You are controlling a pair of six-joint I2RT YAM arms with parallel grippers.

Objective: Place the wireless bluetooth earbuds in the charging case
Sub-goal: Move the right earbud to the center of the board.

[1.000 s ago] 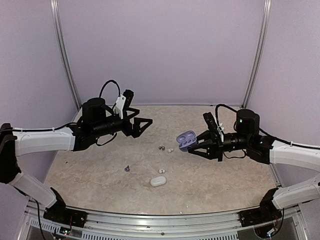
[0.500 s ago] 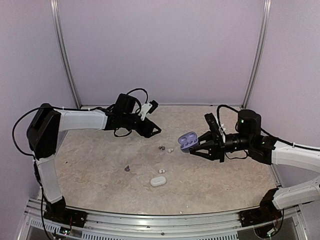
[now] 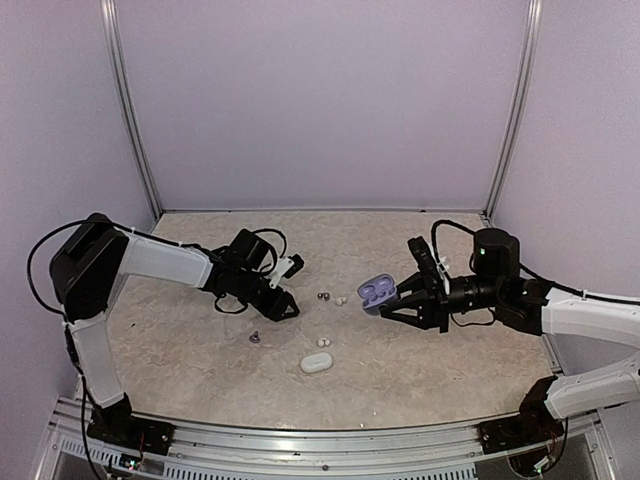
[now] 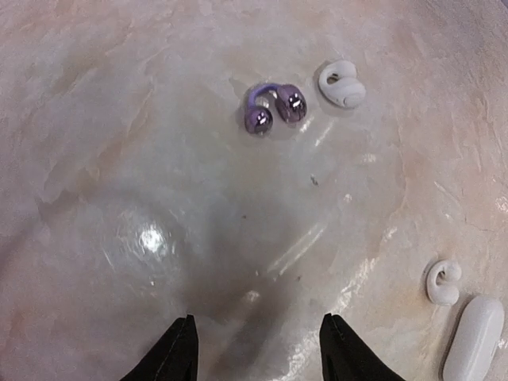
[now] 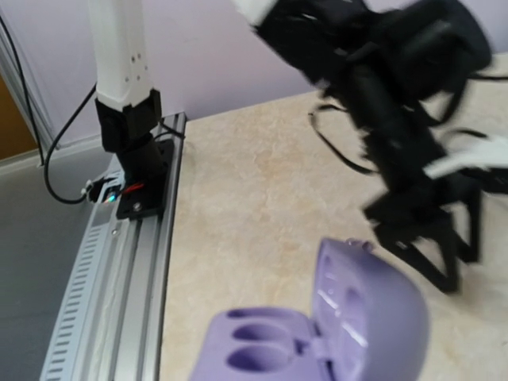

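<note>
Purple case (image 3: 377, 292): being held clear of the tabletop (image 3: 200, 360) with its lid open, two sockets facing up and showing vacant in the right wrist view.
Right gripper (image 3: 392, 300): clamping the purple case at its tips, standing well to the right of the loose buds.
Left gripper (image 4: 260, 353): hanging low over the tabletop, jaws standing partly apart, gripping nothing, bare stone showing between the fingertips (image 4: 178, 353).
Dark bud (image 4: 274, 107): lying on the tabletop ahead of the left gripper, close to its centre line and apart from it; two shiny beads joined by a purple arc.
Long axis of dark bud: running across the left wrist view, roughly parallel to the line between the fingertips; probably calling for a wrist turn before pinching.
White bud (image 4: 342, 83): lying just beside the dark bud on its right, not touching; risking a nudge during a grab.
Second white bud (image 4: 442, 282): lying off to the right, just beside the white case (image 4: 474, 340).
Second dark bud (image 3: 254, 338): lying nearer the bases than the left gripper, showing overhead and partly in the right wrist view.
Nearer arm: left, clearly; right being occupied with the purple case.
Step in hand, by judgement: lining up on the dark bud, nothing seated yet.
</note>
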